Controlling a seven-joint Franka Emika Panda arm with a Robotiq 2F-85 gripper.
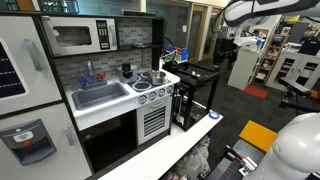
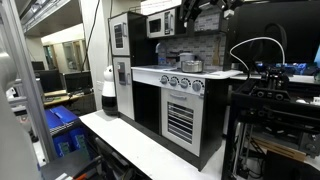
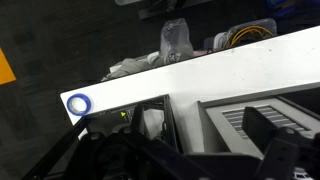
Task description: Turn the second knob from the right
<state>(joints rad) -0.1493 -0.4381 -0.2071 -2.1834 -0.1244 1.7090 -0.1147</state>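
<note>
Nearest, the white desk [image 1: 165,148] ran along its front edge, with a small blue ring [image 3: 78,103] by one corner. Behind that stood the toy kitchen [image 1: 100,110], its knobs in a level row on the panel above the oven. The second knob from the right [image 2: 186,85] faced out toward the desk's front edge. Highest and farthest, the gripper [image 2: 193,17] hung over the black frame beside the kitchen, well apart from the row. The knob lay well below it on the front face, so a descent looked due first. The gripper was fully open.
</note>
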